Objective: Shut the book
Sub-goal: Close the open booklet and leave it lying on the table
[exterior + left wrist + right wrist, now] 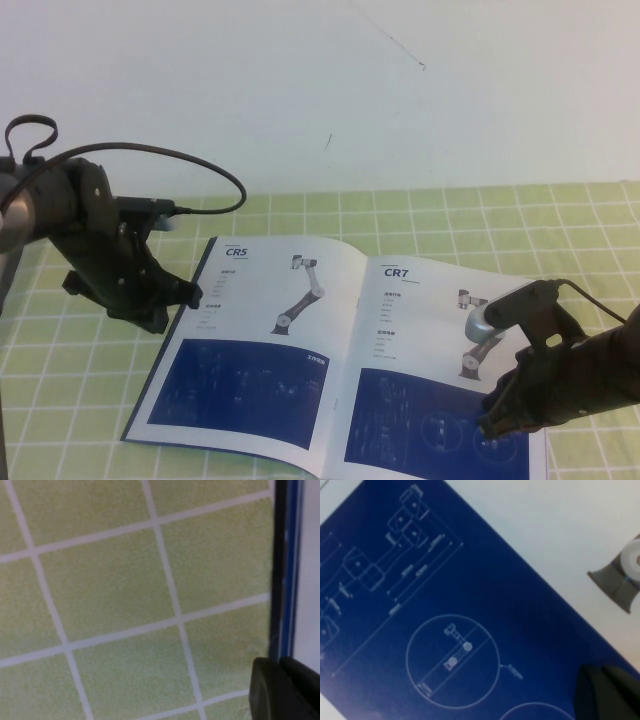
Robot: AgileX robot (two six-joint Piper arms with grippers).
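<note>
An open paperback booklet with white pages and dark blue panels point(300, 330) lies flat on the green checked cloth surface point(60, 400). It sits in the lower middle of the high view, toward 6 o'clock of the surface. Both pages face up: the 9 o'clock page is headed CR5 and the 3 o'clock page CR7. Each shows a robot-arm picture above a blue block of line drawings.

The left gripper point(188, 293) sits at 9 o'clock of the booklet, with its black tip right at the outer edge of the CR5 page. In the left wrist view its jaws look pressed together with no gap and nothing held between them. They rest just at the booklet's dark blue edge point(287, 555), with bare cloth point(125, 580) beside it. A black cable point(215, 170) loops from the left arm toward 12 o'clock, in front of the white wall point(300, 100).

The right gripper point(492, 425) is at about 4 o'clock of the booklet, its tip down on the blue panel of the CR7 page. In the right wrist view its jaws also look closed together and hold nothing. They sit over the blue drawing area point(485, 595). Whether the tip actually presses on the paper cannot be told.
</note>
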